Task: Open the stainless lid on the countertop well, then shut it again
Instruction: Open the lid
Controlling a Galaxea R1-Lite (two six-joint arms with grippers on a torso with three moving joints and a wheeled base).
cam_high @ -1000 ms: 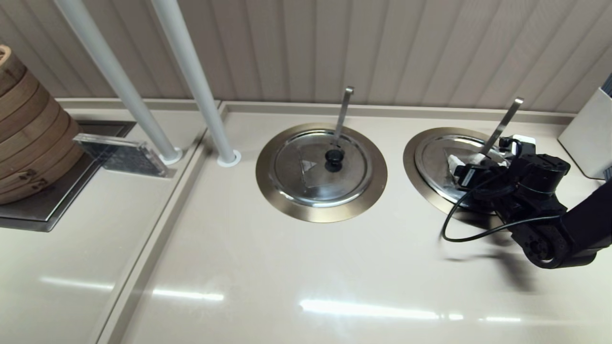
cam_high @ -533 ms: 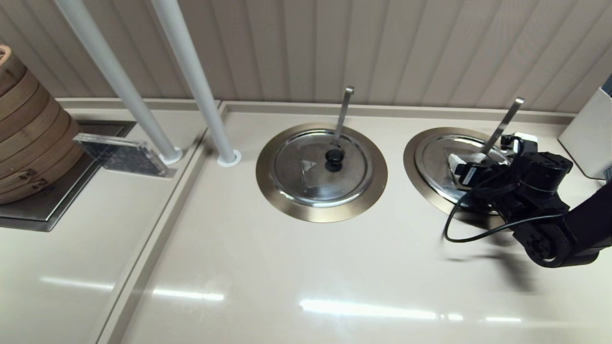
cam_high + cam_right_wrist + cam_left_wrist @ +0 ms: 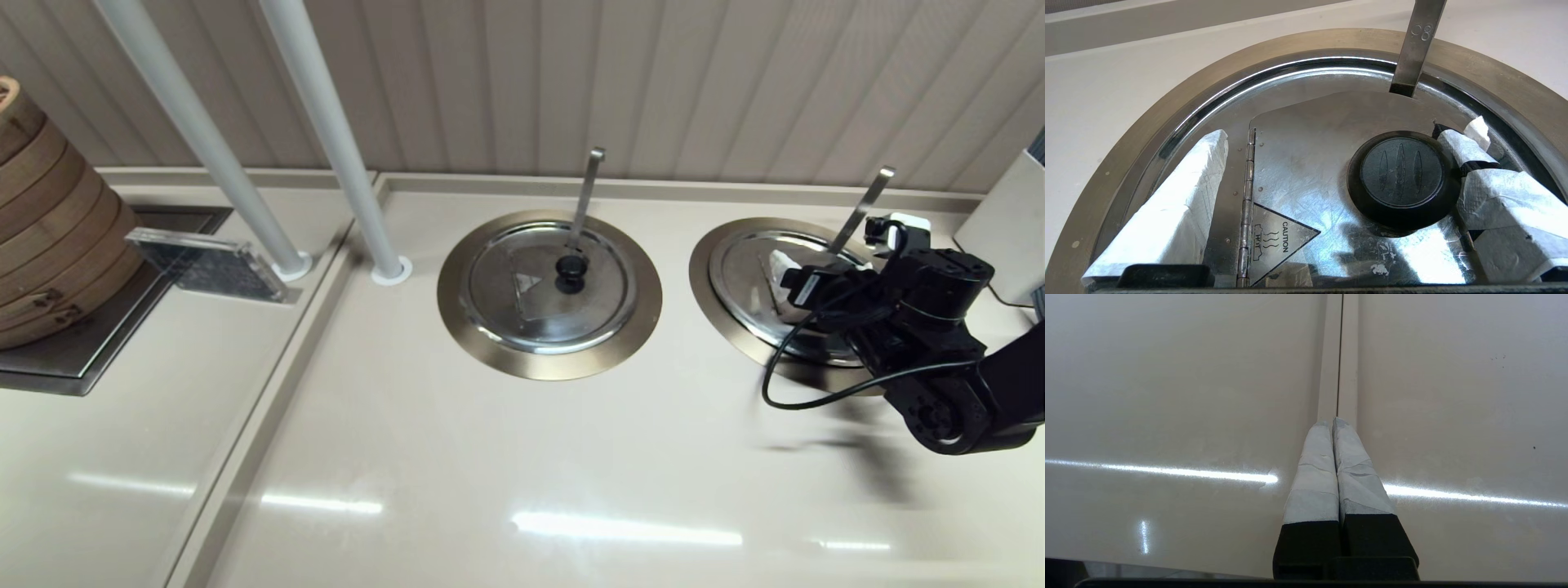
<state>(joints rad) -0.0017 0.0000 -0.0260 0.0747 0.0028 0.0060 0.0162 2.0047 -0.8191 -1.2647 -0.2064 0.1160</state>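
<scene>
The stainless lid [image 3: 747, 282] lies flat and closed in the right countertop well, inside its bronze-gold collar [image 3: 706, 306]. My right gripper [image 3: 837, 245] hangs low over it and is open. In the right wrist view the lid [image 3: 1306, 163] shows its hinge seam and caution triangle. The black knob [image 3: 1400, 171] sits between the taped fingers, close against one finger [image 3: 1490, 192], while the other finger [image 3: 1180, 204] stands far off. The arm hides the knob in the head view. My left gripper [image 3: 1333, 421] is shut over bare counter, outside the head view.
A ladle handle [image 3: 861, 204] sticks up through the lid's rim slot [image 3: 1402, 87]. A like well with a lid [image 3: 539, 286] and ladle lies at centre. Two white posts [image 3: 326, 122], bamboo steamers [image 3: 49, 220] and an acrylic stand [image 3: 208, 261] are left. A white container [image 3: 1004, 237] is far right.
My right gripper has risen a little over the lid. The lid stays closed.
</scene>
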